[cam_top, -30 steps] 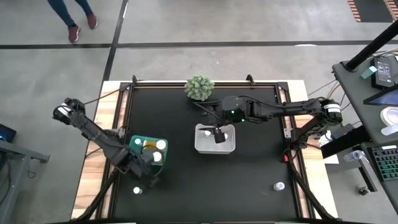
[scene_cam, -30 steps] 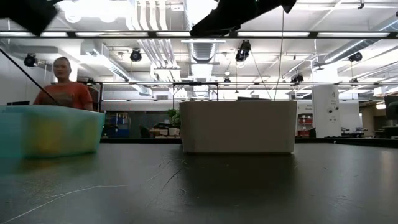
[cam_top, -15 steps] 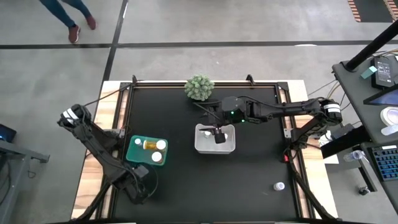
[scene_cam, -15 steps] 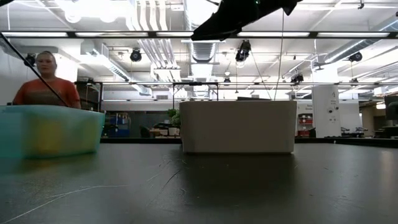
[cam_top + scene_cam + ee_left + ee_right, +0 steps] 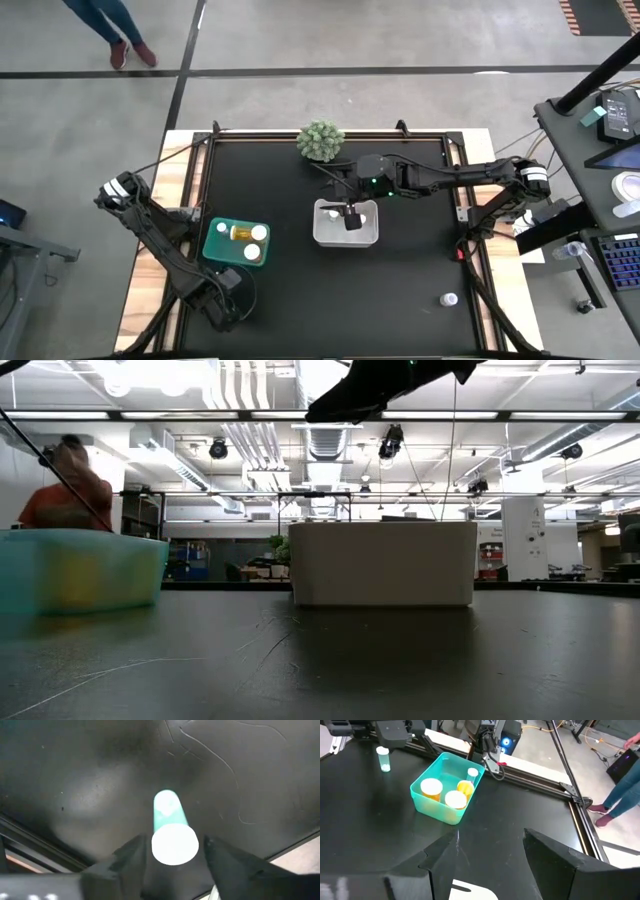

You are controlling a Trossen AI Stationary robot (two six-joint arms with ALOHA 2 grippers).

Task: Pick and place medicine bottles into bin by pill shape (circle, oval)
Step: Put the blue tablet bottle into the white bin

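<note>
Hovering left gripper (image 5: 172,855): near-left table edge, over an upright white-capped bottle (image 5: 172,832); jaws apart either side, not touching.
Right gripper (image 5: 350,217): above white bin (image 5: 345,238), fingers parted, empty.
Green bin (image 5: 236,242): left, holds several bottles.

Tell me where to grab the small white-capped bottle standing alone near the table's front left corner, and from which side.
Take the bottle by its round white cap, coming straight down from above. It stands upright with bare table all around, so the cap's curved sides are free for a finger on each. The left gripper hangs over it, open, with one finger on each side.
</note>
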